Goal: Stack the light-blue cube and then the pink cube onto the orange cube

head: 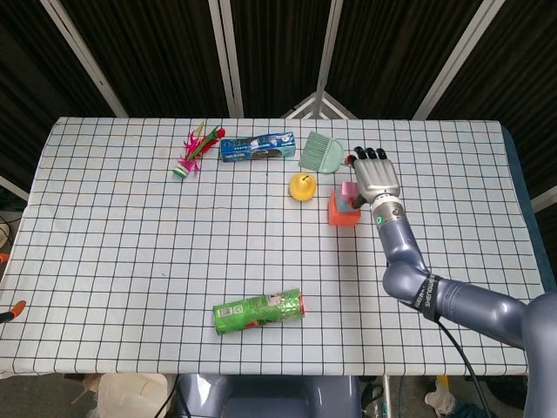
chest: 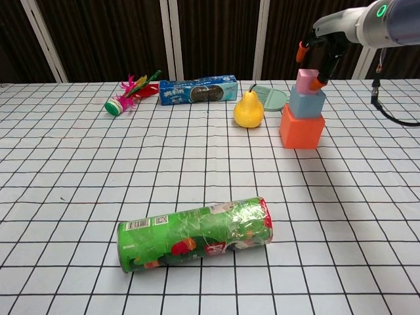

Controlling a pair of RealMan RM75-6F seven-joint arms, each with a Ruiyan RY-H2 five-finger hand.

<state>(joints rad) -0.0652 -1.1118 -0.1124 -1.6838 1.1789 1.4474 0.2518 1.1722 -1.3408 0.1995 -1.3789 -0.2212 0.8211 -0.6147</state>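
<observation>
Three cubes stand stacked at the back right of the table. The orange cube (chest: 302, 130) is at the bottom, the light-blue cube (chest: 307, 103) sits on it, and the pink cube (chest: 306, 80) is on top. My right hand (chest: 315, 56) hovers just above and to the right of the pink cube with its fingers apart, holding nothing. One orange fingertip (chest: 317, 83) hangs close beside the pink cube's right edge. In the head view the right hand (head: 374, 178) covers part of the stack; the orange cube (head: 341, 212) and pink cube (head: 348, 189) show beside it. My left hand is just in sight at the left edge of the head view.
A yellow pear (chest: 249, 109) stands just left of the stack, with a green brush (chest: 272, 97) behind it. A blue biscuit pack (chest: 198, 90) and a shuttlecock (chest: 128, 93) lie along the back. A green can (chest: 195, 232) lies on its side near the front.
</observation>
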